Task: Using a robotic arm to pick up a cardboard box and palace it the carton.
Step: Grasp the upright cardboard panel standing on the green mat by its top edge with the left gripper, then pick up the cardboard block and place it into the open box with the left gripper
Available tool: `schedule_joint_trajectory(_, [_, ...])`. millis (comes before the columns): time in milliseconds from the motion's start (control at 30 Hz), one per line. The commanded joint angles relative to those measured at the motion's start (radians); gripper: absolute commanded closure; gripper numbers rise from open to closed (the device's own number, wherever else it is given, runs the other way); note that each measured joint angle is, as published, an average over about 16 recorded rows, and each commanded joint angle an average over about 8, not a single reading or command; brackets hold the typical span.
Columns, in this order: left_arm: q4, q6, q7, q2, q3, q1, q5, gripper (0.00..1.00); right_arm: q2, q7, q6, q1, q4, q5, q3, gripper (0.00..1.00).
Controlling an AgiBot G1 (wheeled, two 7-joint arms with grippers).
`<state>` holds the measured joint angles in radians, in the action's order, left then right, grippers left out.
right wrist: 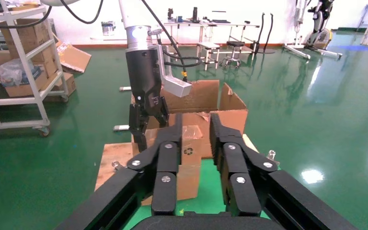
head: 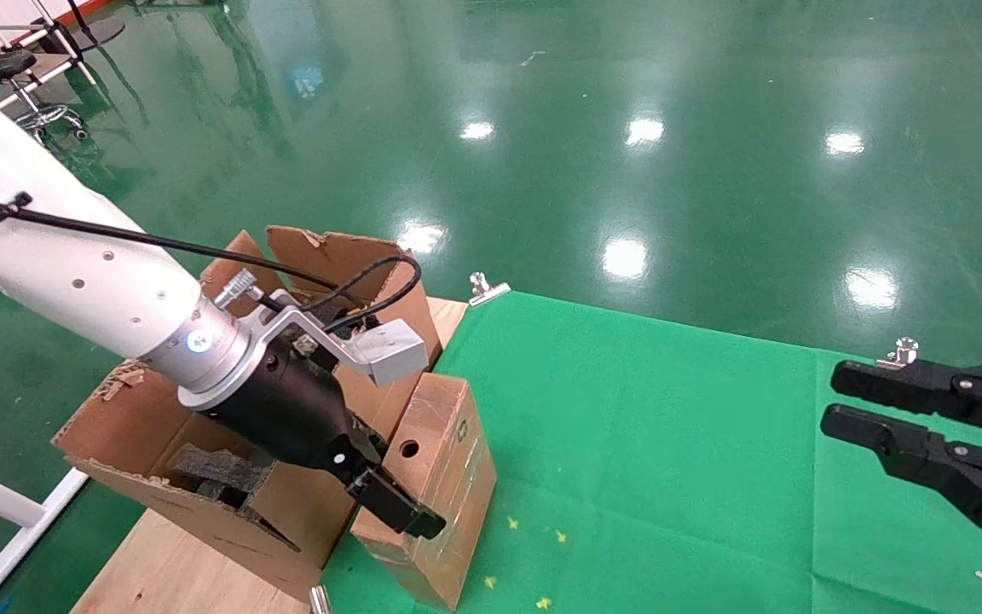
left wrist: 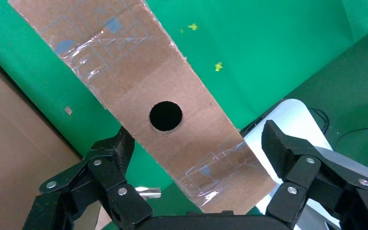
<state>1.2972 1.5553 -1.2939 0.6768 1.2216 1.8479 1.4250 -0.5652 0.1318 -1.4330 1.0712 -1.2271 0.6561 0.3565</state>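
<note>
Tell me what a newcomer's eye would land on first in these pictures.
First, the white left arm, reaching down so its open pincer straddles the small cardboard box standing on the green cloth. Next, the big torn carton just beside that box, on the robot's left, with dark foam showing inside. Last, the right pincer, parked nearly closed over the cloth's far right side.

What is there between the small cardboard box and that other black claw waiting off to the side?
Only bare green cloth, with a few yellow specks near the cardboard box. The head view shows it; the right gripper waits apart.
</note>
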Motion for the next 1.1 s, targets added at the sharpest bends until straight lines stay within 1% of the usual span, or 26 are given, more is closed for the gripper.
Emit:
schedule_joint_trajectory(33, [0.0, 0.0, 0.0, -0.001, -0.001, 0.0, 0.0, 1.0, 0.0, 0.0, 0.0, 0.0, 0.0, 0.0, 0.0, 0.0])
schedule_joint_trajectory(800, [0.0, -0.001, 0.0, -0.006, -0.009, -0.001, 0.001, 1.0, 0.0, 0.0, 0.0, 0.0, 0.0, 0.0, 0.0, 0.0])
schedule_joint_trajectory(967, [-0.002, -0.005, 0.017, -0.012, -0.016, 0.009, -0.02, 1.0, 0.0, 0.0, 0.0, 0.0, 0.0, 0.0, 0.0, 0.0])
schedule_joint_trajectory(1100, [-0.019, -0.011, 0.048, -0.031, -0.038, 0.034, -0.055, 1.0, 0.0, 0.0, 0.0, 0.0, 0.0, 0.0, 0.0, 0.0])
